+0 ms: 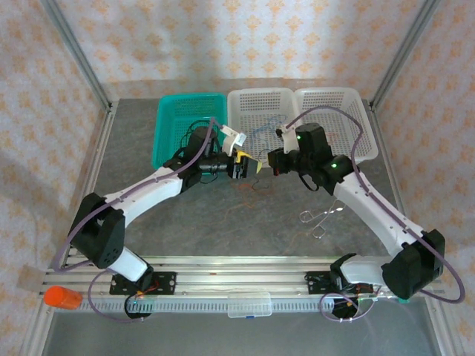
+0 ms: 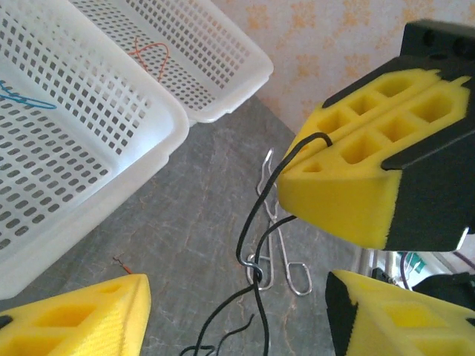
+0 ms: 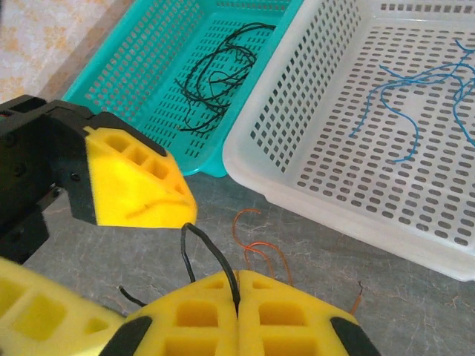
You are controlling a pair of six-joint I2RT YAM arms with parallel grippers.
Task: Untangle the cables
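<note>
2 claws logged. My right claw (image 3: 237, 295) is clamped on a black cable (image 3: 211, 256), bottom centre of the right wrist view. My left claw (image 2: 237, 304) stands apart, that cable hanging between its jaws. Orange cable (image 3: 260, 248) lies on the table (image 3: 415, 311), just above my right claw. Black cables (image 3: 215, 81) sit in the teal basket (image 3: 119, 67), upper left; blue cables (image 3: 415, 89) in the white basket (image 3: 297, 111), upper right.

Three baskets and a metal tool (image 1: 326, 213) on a grey tabletop (image 1: 223, 230).
The teal basket (image 1: 191, 97), middle white basket (image 1: 261, 92) and right white basket (image 1: 330, 92) sit side by side at the far edge; the tool lies nearer, rightward.
</note>
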